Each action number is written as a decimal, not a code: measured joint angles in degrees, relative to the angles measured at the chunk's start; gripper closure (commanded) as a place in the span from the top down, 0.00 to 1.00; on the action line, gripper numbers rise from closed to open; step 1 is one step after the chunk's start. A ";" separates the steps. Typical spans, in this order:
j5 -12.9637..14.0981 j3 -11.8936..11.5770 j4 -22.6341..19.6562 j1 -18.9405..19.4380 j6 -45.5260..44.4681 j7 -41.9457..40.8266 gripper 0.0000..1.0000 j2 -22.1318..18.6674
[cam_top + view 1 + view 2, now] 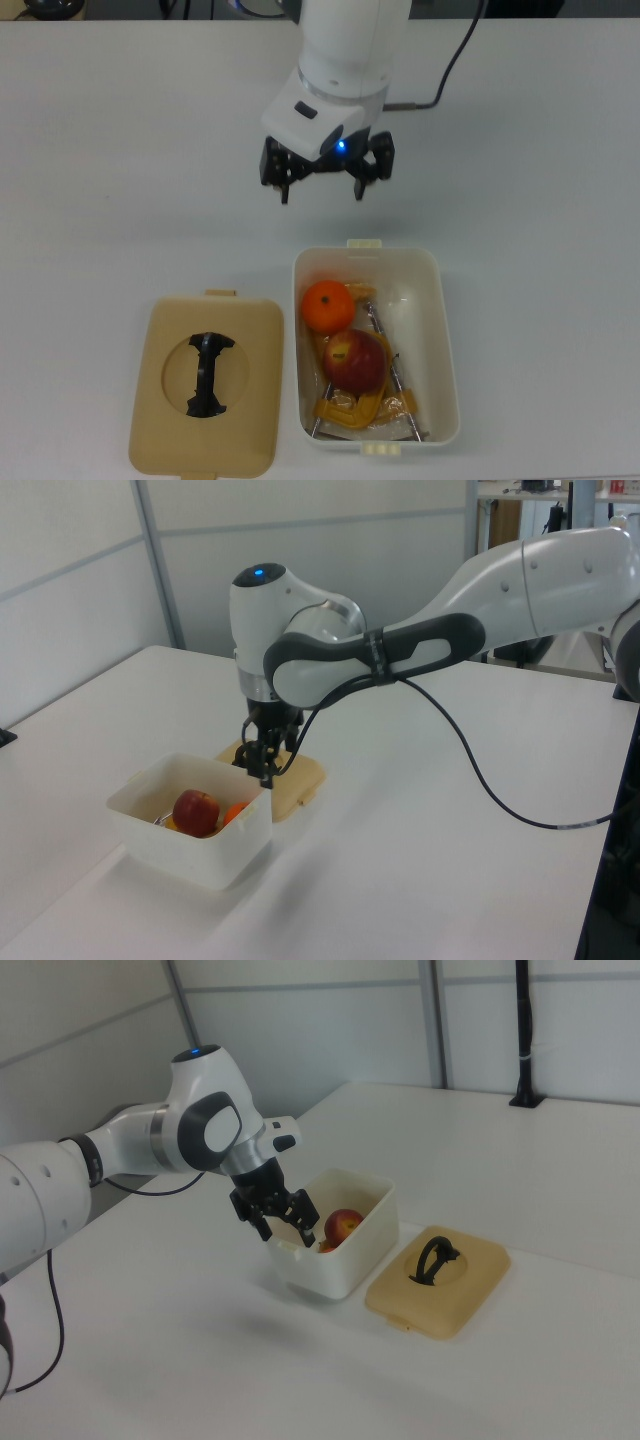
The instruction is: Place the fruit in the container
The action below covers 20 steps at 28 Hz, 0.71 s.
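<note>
Item: gripper [321, 190]. I have it empty, fingers spread apart, hanging above bare table just beyond the tub's far short end in the top view; nothing between the pads.

Item: orange [328, 306]. Inside the tub [447, 330], at the far left corner in the top view, touching the apple.

Item: apple [354, 360]. Mid-tub, resting on a yellow-orange clamp [345, 410] whose steel rods run along the floor of the tub.

Item: lid [208, 385]. Tan, black handle on top, flat on the table just beside the tub on the top view's left, apart from it.

Status, my judgement: both fruits are in; the placing looks complete.

Risks, my judgement:
- The apple sits on the clamp, not on the tub floor; a knock to the tub wall could roll it against the orange.
- Any low sweep of the fingers back over the near rim could catch the latch tab [364, 243] and drag the tub.
- The cable [480, 780] trailing from the wrist hangs above the table in the left view; a wide swing could pull it toward the lid.

Surface: plain white tabletop [120, 150], matte.

Room: pale wall panels with metal framing behind; a black post [523, 1030] stands at the far table edge in the right view.
</note>
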 measured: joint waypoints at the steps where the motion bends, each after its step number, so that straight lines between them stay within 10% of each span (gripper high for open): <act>1: 0.00 -0.01 0.00 -0.14 -1.61 -0.43 1.00 -0.44; 20: 0.60 -0.11 -0.34 -4.30 -9.53 -2.10 1.00 -2.30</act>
